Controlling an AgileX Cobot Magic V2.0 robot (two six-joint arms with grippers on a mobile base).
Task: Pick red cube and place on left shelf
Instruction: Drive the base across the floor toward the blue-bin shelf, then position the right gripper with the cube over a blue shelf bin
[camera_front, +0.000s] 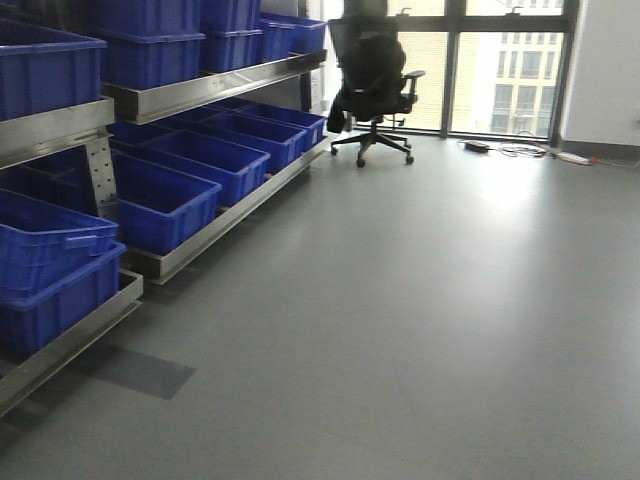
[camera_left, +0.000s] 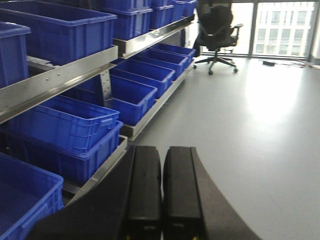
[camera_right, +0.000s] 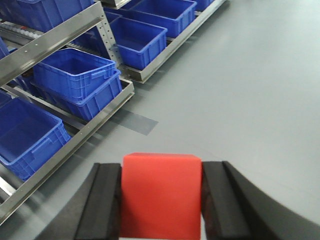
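The red cube (camera_right: 161, 195) sits clamped between the two black fingers of my right gripper (camera_right: 161, 172), held above the grey floor. The left shelf (camera_right: 55, 37) is a stainless-steel rack at the left, loaded with blue crates; it also shows in the front view (camera_front: 200, 92) and in the left wrist view (camera_left: 60, 77). My left gripper (camera_left: 162, 152) is shut and empty, its fingers pressed together, beside the shelf's lower rail. Neither gripper shows in the front view.
Several blue ribbed crates (camera_front: 165, 195) fill both shelf tiers. A black office chair (camera_front: 372, 80) stands by the windows at the back. Cables (camera_front: 530, 150) lie on the floor near the far wall. Grey floor (camera_front: 420, 320) spreads right of the shelf.
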